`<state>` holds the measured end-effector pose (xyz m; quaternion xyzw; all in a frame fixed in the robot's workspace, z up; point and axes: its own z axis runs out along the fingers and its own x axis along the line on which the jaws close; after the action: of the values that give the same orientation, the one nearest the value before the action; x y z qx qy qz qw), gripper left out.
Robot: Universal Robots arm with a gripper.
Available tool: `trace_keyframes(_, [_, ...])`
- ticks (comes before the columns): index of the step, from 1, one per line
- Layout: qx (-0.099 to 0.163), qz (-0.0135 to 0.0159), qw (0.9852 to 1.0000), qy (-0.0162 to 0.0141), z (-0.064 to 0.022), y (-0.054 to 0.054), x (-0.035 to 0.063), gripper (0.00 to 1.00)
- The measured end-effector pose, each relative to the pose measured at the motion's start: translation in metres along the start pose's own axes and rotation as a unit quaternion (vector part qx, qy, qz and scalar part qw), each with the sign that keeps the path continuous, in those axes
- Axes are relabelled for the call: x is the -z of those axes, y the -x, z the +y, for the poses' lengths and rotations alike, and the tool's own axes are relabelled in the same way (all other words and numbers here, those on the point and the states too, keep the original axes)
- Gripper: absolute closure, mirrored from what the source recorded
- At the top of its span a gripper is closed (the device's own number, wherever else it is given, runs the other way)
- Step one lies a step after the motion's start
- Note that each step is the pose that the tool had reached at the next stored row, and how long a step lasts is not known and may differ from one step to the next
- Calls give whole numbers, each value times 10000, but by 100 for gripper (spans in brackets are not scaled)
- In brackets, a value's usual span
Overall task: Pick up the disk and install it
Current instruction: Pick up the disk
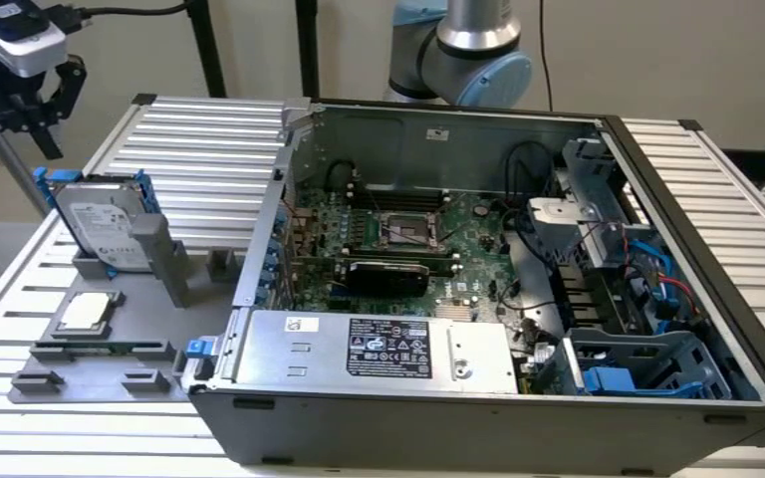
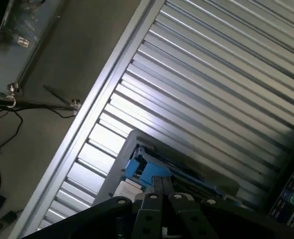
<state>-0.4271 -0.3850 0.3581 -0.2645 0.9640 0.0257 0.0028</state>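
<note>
The disk (image 1: 101, 227), a silver-grey drive with a white label in a blue carrier, stands upright in a grey holder (image 1: 156, 261) on the slatted table, at the exterior view's left. My gripper (image 1: 17, 127) hangs above and a little to the left of it, apart from it, fingers closed and empty. In the wrist view the disk's blue carrier (image 2: 137, 168) lies just beyond the black gripper body (image 2: 161, 214). The open computer case (image 1: 516, 116) fills the middle and right, with a blue-grey drive cage (image 1: 637, 360) at its near right corner.
A small square silver chip (image 1: 87, 311) rests on the grey fixture plate (image 1: 91, 376) in front of the disk. Inside the case sit a grey power-supply box (image 1: 376, 349), the motherboard (image 1: 396, 234) and loose cables (image 1: 648, 264). The arm's base (image 1: 469, 50) rises behind the case.
</note>
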Motion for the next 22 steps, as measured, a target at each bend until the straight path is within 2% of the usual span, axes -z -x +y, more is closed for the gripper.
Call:
trace_keyframes(5, [454, 22, 9990, 9, -1, 0, -20, 100])
trace_keyframes(8, [723, 34, 9974, 14, -2, 0, -34, 100])
trace_keyframes(11, [997, 48, 9950, 19, -2, -1, -49, 100])
trace_keyframes(16, [1448, 68, 9894, 27, -3, -1, -59, 100])
trace_keyframes(20, [1805, 84, 9835, 33, -3, -1, -59, 100])
trace_keyframes(22, [1990, 92, 9800, 36, -3, -1, -60, 100])
